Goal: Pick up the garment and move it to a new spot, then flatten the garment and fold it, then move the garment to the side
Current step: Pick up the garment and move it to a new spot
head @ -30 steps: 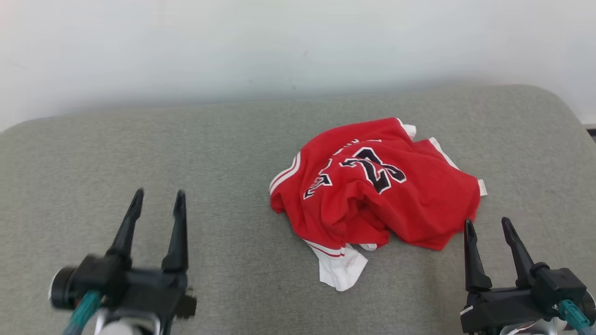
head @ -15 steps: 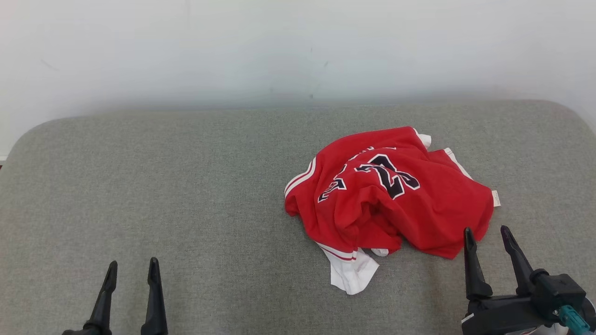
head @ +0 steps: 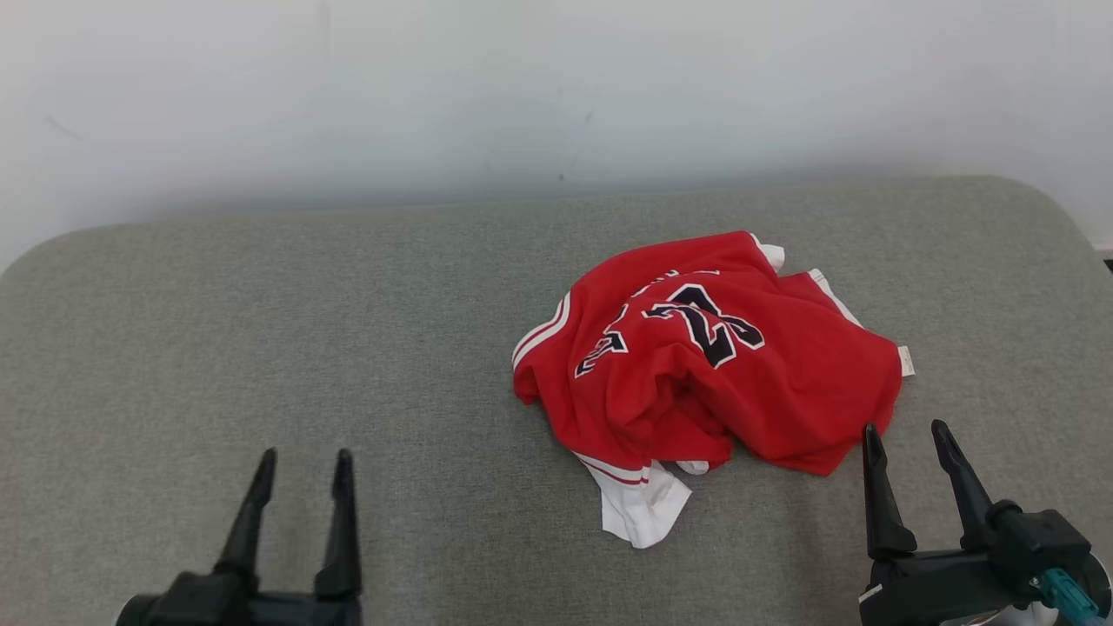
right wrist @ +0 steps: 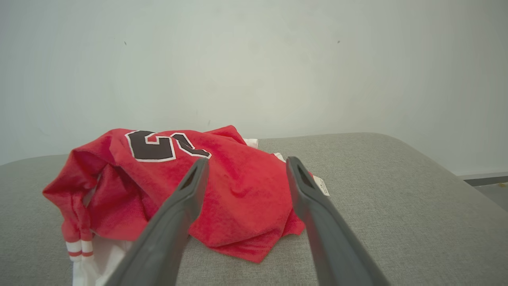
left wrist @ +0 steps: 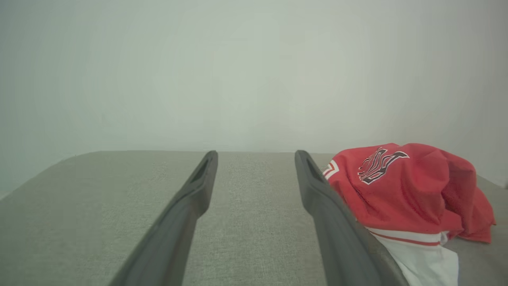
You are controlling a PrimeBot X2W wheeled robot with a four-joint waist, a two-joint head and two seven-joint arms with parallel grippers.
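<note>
- The left gripper (head: 306, 454) hangs over the bare grey cushion (head: 217, 348), its two dark fingers spread with nothing between them. Its base is cut off by the bottom edge of the head view.
- From that gripper the garment (head: 704, 365) lies ahead and well off to its right. The left wrist view has the right-hand finger overlapping the white hem, but the head view shows the two apart.
- The garment is a red jersey with dark, white-edged numerals, crumpled in a heap on the cushion. Its long axis runs roughly crosswise to both grippers' fingers, from a striped edge to a small white tag. A white flap sticks out on the side facing the grippers.
- The right gripper (head: 904, 428) is likewise splayed and empty, its tips just short of the heap's near edge. The garment lies straight ahead of it and slightly to its left.
- This is plainly the nearer arm, but the left one is on the move, so I judge the first pick falls to that one with a reach to the right.
- The folds hide the collar, armholes and true hem. I cannot tell whether the white flap is a lining or a turned-out layer.
</note>
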